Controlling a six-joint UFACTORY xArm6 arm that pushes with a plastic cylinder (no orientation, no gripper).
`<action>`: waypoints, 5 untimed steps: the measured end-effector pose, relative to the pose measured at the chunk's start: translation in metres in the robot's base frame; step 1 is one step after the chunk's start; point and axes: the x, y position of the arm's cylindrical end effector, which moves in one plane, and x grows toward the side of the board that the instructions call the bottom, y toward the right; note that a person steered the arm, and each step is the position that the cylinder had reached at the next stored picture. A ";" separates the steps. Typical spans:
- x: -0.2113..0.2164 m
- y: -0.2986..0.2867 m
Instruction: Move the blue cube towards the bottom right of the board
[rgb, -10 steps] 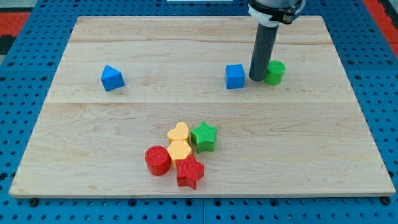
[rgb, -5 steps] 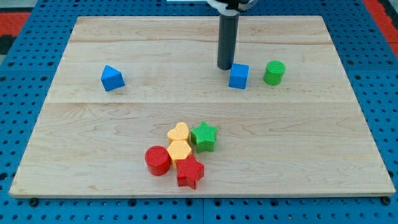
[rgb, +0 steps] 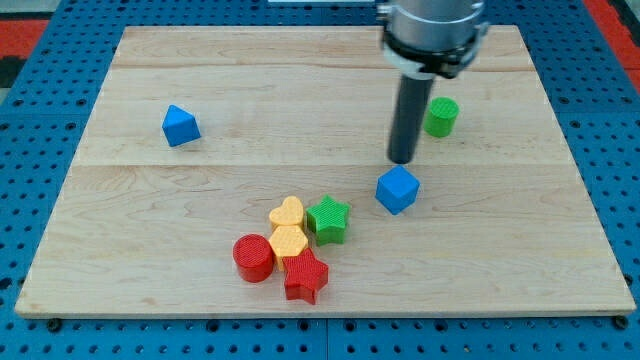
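The rod is standing over the middle right of the board (rgb: 150, 300), and my tip (rgb: 402, 160) is sitting just above the blue cube (rgb: 397, 189) in the view, close behind it, though I cannot tell whether the two are touching. There is no hand here to open or close; the arm ends in a plain rod, gripping nothing and working only by pushing.

The cube is resting turned, one corner pointing down the view, near the board's centre and a little to the right. It is lying just right of the green star (rgb: 328, 219), which is sitting against a cluster: a yellow heart (rgb: 287, 212), another yellow block (rgb: 288, 241), a red cylinder (rgb: 253, 257) and a red star (rgb: 306, 277). A green cylinder (rgb: 440, 116) is standing up near the rod on the right, and a blue wedge (rgb: 180, 125) is lying far off to the left.

By my reading the push is under way, but the cube is not yet near the bottom right corner. Since the tip is sitting almost straight behind the cube, pushing on would send it mostly downward. The next move seems to call for coming round to the cube's upper left, then driving diagonally toward the corner. The turned faces could make it slip sideways off the rod.
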 end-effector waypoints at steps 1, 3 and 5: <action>0.004 -0.043; 0.042 0.011; 0.036 0.054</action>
